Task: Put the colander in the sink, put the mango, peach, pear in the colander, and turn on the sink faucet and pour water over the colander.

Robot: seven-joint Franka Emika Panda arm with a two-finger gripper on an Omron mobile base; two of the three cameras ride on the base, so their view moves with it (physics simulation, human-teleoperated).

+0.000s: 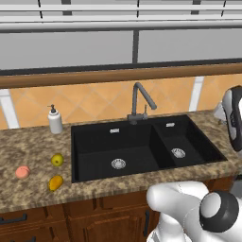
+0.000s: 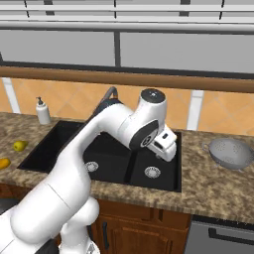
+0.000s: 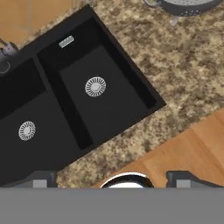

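The pincer [image 3: 111, 179] is hanging above the sink's [image 3: 144, 94] smaller basin, its two dark tips standing wide apart with nothing between them. In the hand view the small basin is lying straight ahead of the tips, its silver drain near the middle, and the large basin is running off to the left. The colander [image 3: 186, 5] is peeking in at the far top edge, well beyond the tips, on the counter [image 3: 192, 65] past the sink's corner.

The right base view is giving the colander [image 2: 231, 153] whole: a grey holed bowl sitting upright on the counter, mouth up, well apart from the sink [image 2: 54, 136] on its right side, small handle pointing back toward the sink. The left base view is showing what lies farthest from the pincer, left of the sink [image 1: 94, 142]: the pear [image 1: 57, 159], the peach [image 1: 22, 172] and the mango [image 1: 55, 182], each apart from the others. The mango's long axis is slanting, its upper end toward the sink. The faucet [image 1: 140, 101] is rising behind the divider, spout angling down to the right. A soap bottle [image 1: 55, 120] is standing at the back left.
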